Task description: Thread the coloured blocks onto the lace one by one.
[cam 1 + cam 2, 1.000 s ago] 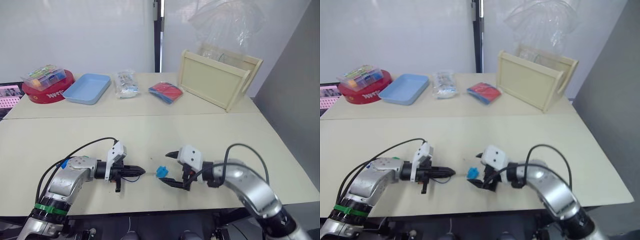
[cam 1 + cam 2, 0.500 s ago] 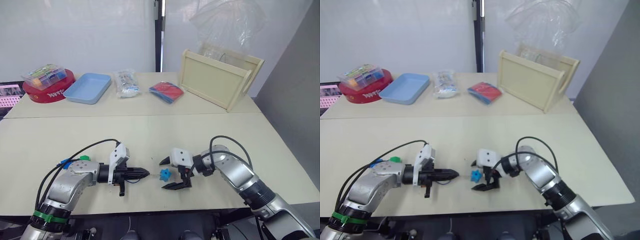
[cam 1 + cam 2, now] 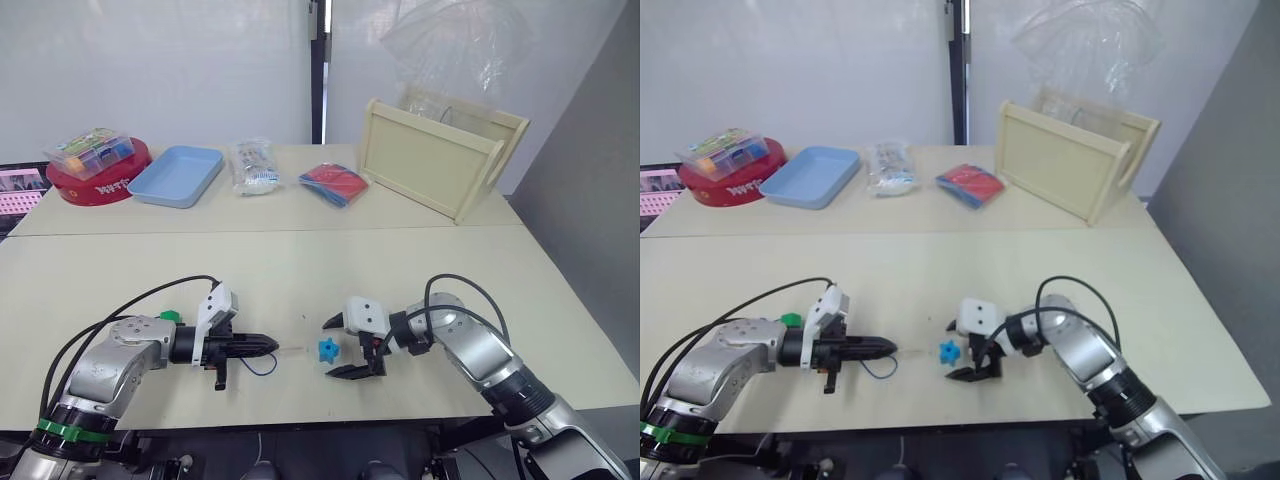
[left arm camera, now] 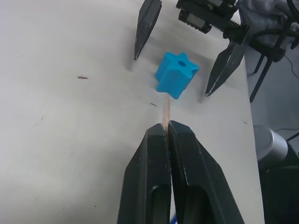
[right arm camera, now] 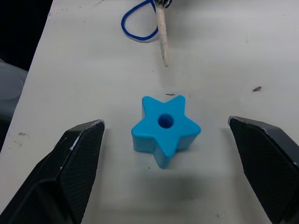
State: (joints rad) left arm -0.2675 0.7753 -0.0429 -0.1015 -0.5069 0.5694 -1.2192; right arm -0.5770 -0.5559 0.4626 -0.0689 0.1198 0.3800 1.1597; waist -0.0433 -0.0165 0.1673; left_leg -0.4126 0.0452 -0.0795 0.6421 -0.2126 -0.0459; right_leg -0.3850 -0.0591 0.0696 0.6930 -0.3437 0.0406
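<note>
A blue star-shaped block (image 3: 326,349) with a hole through its middle lies flat on the table. My right gripper (image 3: 327,350) is open, one finger on either side of the block and touching neither side (image 5: 166,128). My left gripper (image 3: 272,346) is shut on the lace's pale stiff tip (image 4: 166,109), which points at the block and stops just short of it. The dark-blue lace (image 5: 139,21) loops on the table under the left fingers. A small green piece (image 3: 169,317) shows behind my left wrist.
Along the far table stand a red round tin (image 3: 95,185) topped by a clear box of small pieces (image 3: 90,152), a light-blue tray (image 3: 180,176), a clear bag (image 3: 252,167), a red-and-blue packet (image 3: 332,185) and a wooden crate (image 3: 440,155).
My left gripper has drawn back a little to the left with the lace tip. The right gripper stays open around the star block, which has moved slightly.
</note>
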